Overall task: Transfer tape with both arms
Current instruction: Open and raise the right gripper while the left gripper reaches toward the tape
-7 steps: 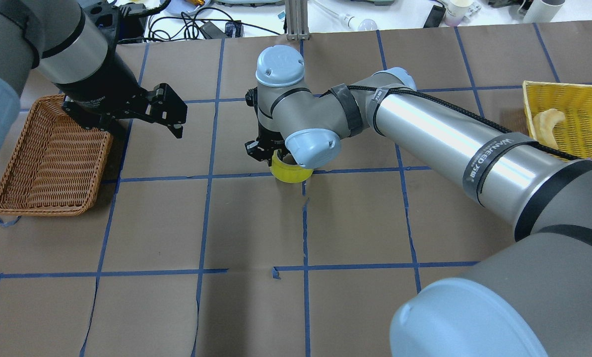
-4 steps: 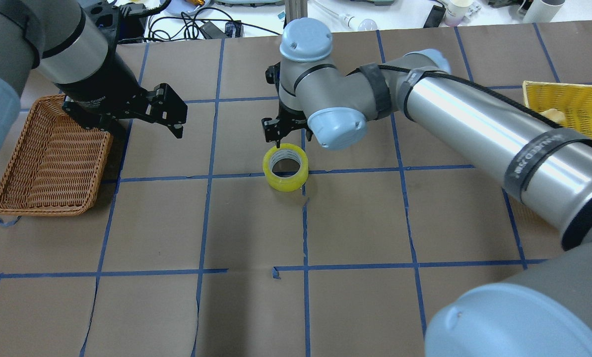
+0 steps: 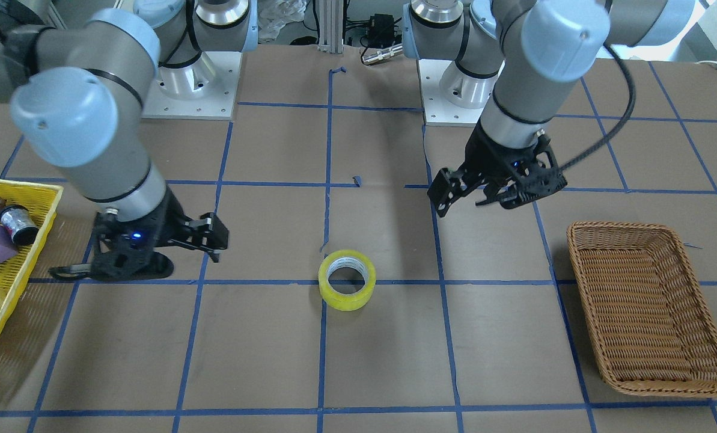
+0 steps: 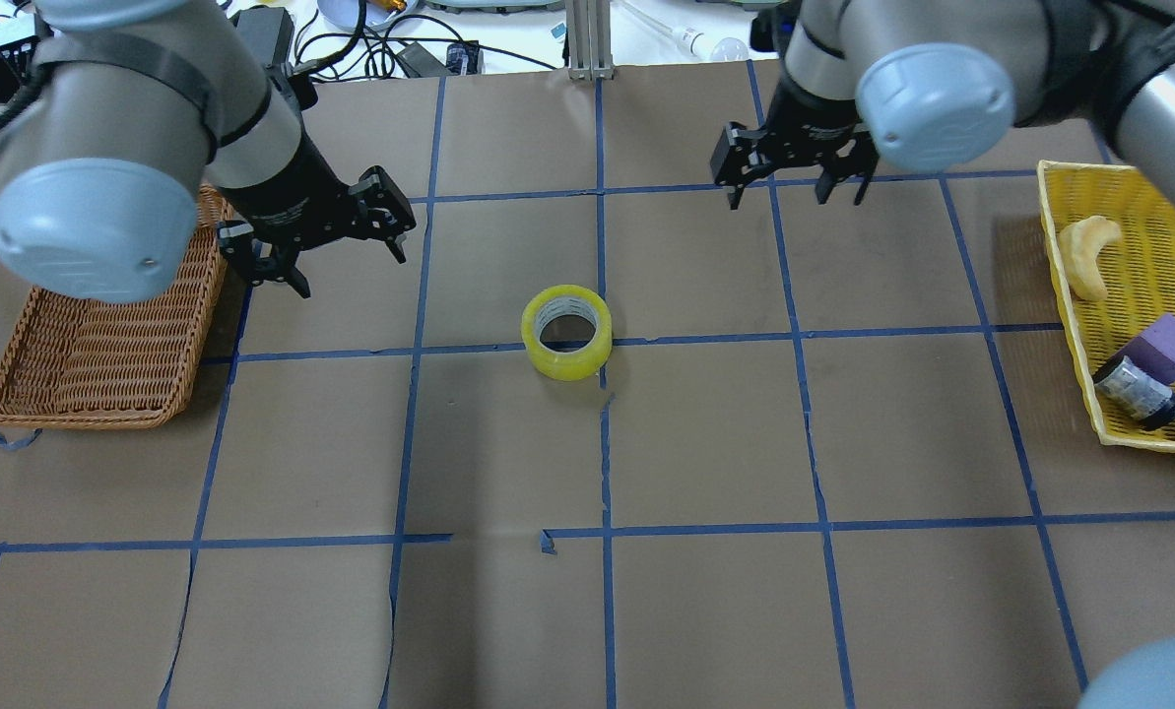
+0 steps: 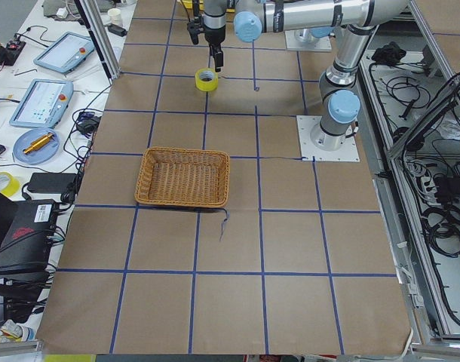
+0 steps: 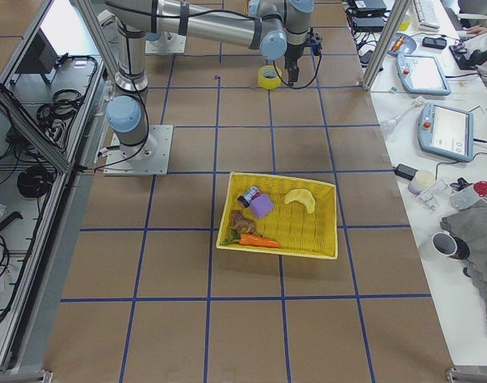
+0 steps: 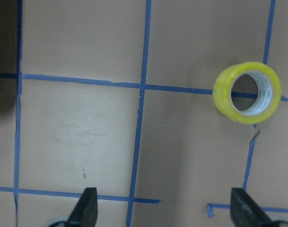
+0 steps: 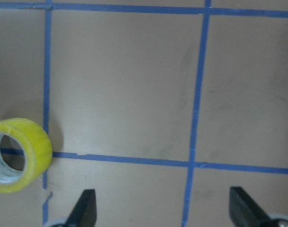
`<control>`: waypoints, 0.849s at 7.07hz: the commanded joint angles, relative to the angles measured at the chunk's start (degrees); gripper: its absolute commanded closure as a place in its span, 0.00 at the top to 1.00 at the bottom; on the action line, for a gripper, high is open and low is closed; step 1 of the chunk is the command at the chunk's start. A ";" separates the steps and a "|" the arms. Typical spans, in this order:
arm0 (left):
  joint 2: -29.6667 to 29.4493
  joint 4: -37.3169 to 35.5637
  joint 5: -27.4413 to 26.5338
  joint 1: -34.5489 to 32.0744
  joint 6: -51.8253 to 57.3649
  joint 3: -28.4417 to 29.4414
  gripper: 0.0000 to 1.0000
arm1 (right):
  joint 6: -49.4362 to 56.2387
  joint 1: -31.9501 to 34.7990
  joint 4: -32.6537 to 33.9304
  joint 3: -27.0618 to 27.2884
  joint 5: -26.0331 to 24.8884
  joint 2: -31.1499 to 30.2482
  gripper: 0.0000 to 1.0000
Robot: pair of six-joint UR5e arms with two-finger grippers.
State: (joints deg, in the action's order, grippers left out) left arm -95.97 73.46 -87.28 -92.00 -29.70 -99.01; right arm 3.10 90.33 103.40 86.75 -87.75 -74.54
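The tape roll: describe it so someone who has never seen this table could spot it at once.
On the brown paper-covered table with its blue grid, look midway between the wicker basket and the yellow basket. The tape roll lies flat there, hole up, across a grid line. It alone is a translucent yellow ring with a white core.

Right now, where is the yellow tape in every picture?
Front-facing: tape centre, slightly low.
Overhead: tape centre.
Exterior left: tape top, near middle.
Exterior right: tape top, near middle.
Left wrist: tape upper right.
Right wrist: tape left edge, low.
Landmark: the blue grid line it sits on.
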 commanded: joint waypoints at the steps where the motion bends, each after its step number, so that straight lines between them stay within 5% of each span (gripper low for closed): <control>1: -10.68 -7.18 0.18 -7.27 -26.60 -1.45 1.00 | 4.89 -4.46 -8.17 0.09 -6.81 -6.98 1.00; 2: -14.82 -10.76 0.27 -9.14 -34.03 -1.45 1.00 | 4.89 -4.46 -14.39 -0.08 -6.48 -10.16 1.00; 5: -20.73 -17.46 2.36 -12.66 -39.89 -1.36 1.00 | 4.46 -4.46 -15.24 -0.79 -6.03 -11.06 1.00; 6: -21.88 -18.87 2.12 -13.03 -37.47 -1.36 0.84 | 4.45 -3.59 -16.46 -0.18 -6.12 -12.55 1.00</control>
State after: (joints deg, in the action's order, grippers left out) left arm -116.16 56.46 -85.50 -104.14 -67.91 -100.41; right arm 7.72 86.05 88.19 86.17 -93.80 -85.67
